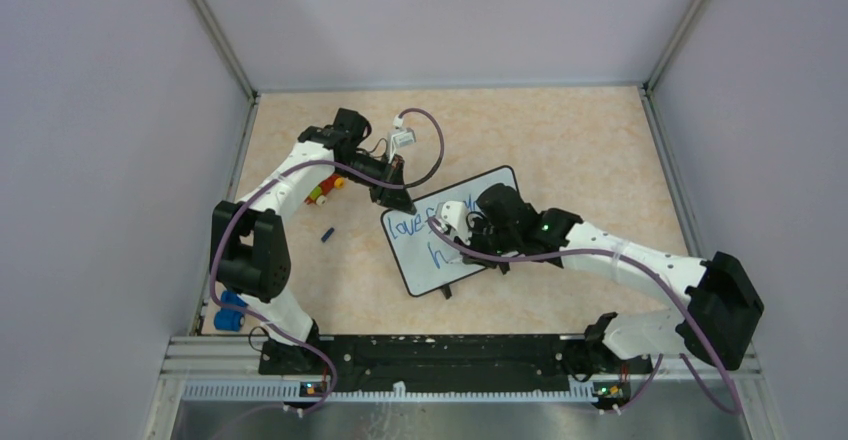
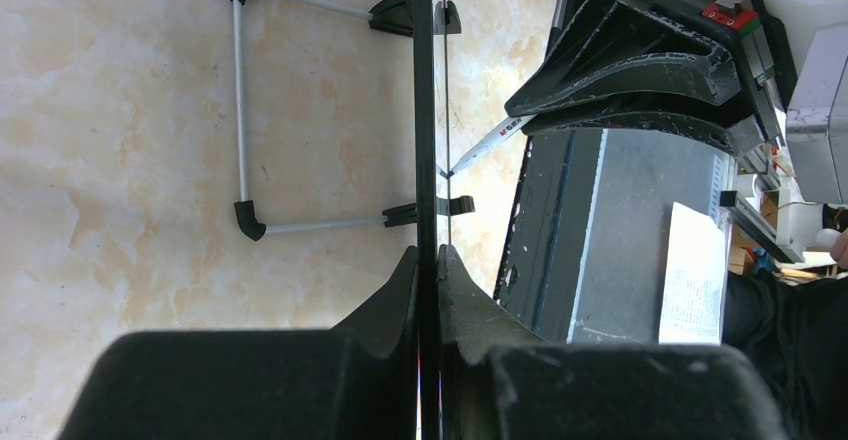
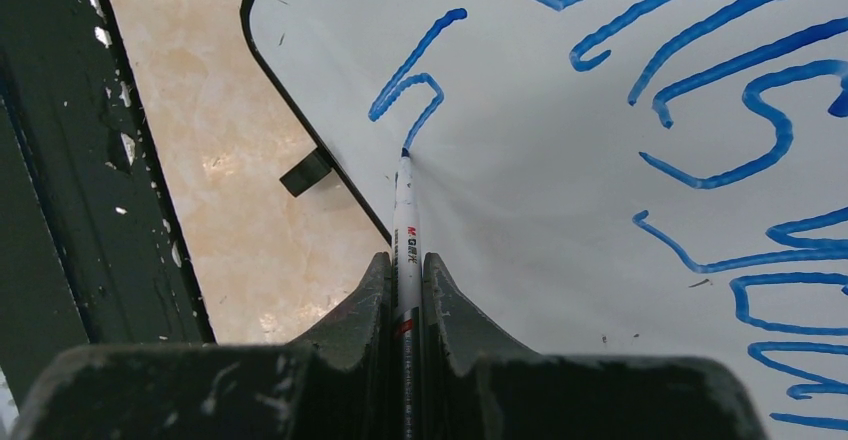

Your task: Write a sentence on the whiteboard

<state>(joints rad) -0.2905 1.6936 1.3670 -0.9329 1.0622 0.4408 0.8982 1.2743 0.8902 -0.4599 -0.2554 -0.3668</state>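
Beige surface (image 1: 560, 140): probably light, stiff black-framed whiteboard (image 1: 425, 268), left tool (image 2: 428, 255) pinching its 10 o'clock edge; right tool (image 3: 405, 260) clamps white marker (image 3: 404, 205).

- Bright, even light falls from above; shadows on the tabletop (image 1: 560, 130) are soft and faint.
- In both wrist views the near jaws are dark, while the whiteboard (image 3: 560, 210) surface beyond is crisp in the right one.

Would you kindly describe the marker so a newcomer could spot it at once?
Find the whiteboard on the table. Over it, the right gripper is shut on the marker, tip touching a blue stroke. It is the slim white barrel between black fingers.
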